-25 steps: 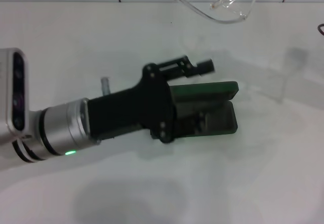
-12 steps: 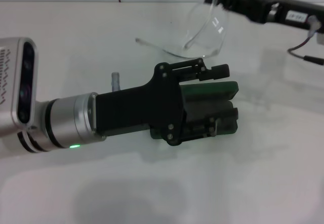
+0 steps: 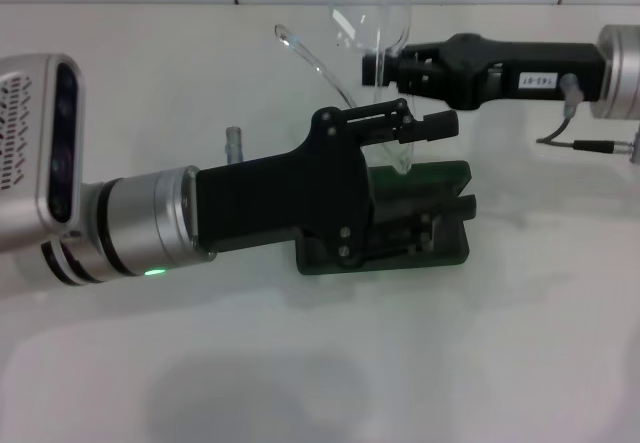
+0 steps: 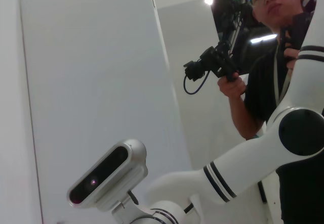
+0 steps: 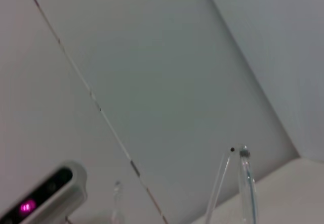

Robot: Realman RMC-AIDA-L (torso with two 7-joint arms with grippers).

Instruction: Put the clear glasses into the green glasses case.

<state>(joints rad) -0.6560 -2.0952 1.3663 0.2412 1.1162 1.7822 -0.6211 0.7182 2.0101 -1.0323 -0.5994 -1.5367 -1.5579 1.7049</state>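
Clear glasses [image 3: 372, 43] hang in the air above the far side of the green glasses case [image 3: 440, 175], one thin temple arm sweeping out toward the robot's left and a lens edge dipping down just over the case's raised lid. They are pinched at the frame by the right gripper [image 3: 385, 63], whose fingers are closed on the clear plastic; that arm reaches in level from the right side of the head view, a cable trailing off its wrist. Beneath them the case lies open on the white tabletop [image 3: 500, 363], its lid tipped up on the far side and its dark lined tray facing up. The left gripper [image 3: 440, 163] comes in from the left and sits over the case, covering most of the tray; the fingers stand wide, well above the case and not touching it. In the right wrist view two clear temple tips [image 5: 243, 183] stand up against a pale wall. The left wrist view shows only a wall, the robot's own body and a person [image 4: 273, 57] holding a handheld device.
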